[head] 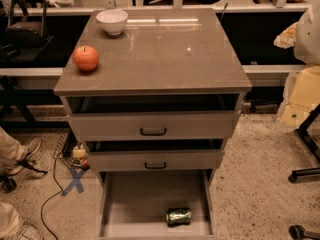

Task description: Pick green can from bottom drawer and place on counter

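Note:
The green can (178, 216) lies on its side on the pale floor of the bottom drawer (131, 204), near the drawer's front right. The drawer is pulled out wide at the bottom of the view. The counter (160, 54) is the glossy grey-brown top of the cabinet above it. The open gripper is partly in view at the right edge.
A red-orange apple (85, 58) sits at the counter's left edge and a white bowl (112, 21) at its back left. Two upper drawers with dark handles (153, 131) are partly open. Cables and a blue tape cross (75, 180) lie on the floor at the left. A chair base (305, 174) stands at the right.

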